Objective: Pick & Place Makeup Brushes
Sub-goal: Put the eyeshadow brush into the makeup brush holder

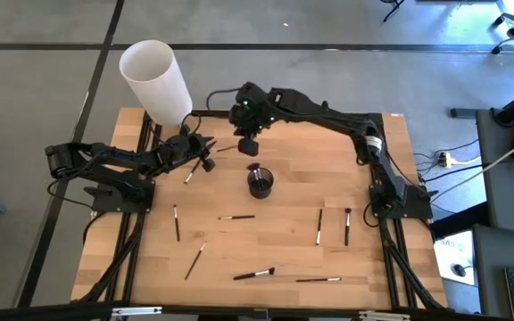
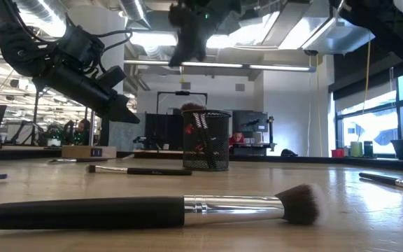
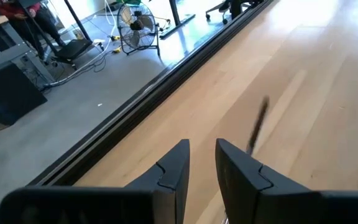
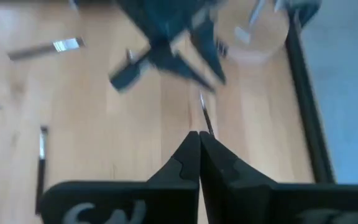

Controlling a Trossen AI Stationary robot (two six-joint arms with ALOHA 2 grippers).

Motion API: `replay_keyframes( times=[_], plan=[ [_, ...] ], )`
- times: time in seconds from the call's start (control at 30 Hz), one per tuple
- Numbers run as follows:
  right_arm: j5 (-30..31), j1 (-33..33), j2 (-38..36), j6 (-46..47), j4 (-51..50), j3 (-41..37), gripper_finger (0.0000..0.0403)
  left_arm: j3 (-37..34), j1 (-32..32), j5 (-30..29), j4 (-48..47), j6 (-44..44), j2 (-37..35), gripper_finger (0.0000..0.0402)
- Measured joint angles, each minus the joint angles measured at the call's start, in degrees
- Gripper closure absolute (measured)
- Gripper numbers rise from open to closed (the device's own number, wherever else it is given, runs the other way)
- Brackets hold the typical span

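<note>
Brushes [image 1: 236, 217] lie scattered on the table [image 1: 275, 241]; some stand in the cup [image 1: 260, 183]. Left gripper [image 3: 202, 163] hovers narrowly parted, empty. Right gripper [image 4: 199, 154] hangs closed, empty.

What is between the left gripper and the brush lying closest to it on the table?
Nothing visible. The left gripper hangs over bare wood with its fingers slightly apart, and the nearest brush lies just beside it with nothing between them. The mesh cup and the right gripper are off to the side.
</note>
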Motion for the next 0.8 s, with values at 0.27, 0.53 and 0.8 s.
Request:
replay_keyframes(
  times=[0.27,0.53,0.8],
  plan=[
    [4.3,1.6,0.6,0.2,-2.4,0.0,0.0398,0.1,0.2,3.7,-2.9,-0.6,0.0,0.0326],
    [4.4,1.5,-2.1,2.5,-6.7,0.2,0.0396,7.5,6.4,7.2,-20.0,-1.8,1.6,0.0295],
    [0.3,1.5,-2.0,4.5,-9.7,-1.3,0.0395,14.9,10.6,18.9,-31.4,-1.6,9.3,0.0267]
  ],
)
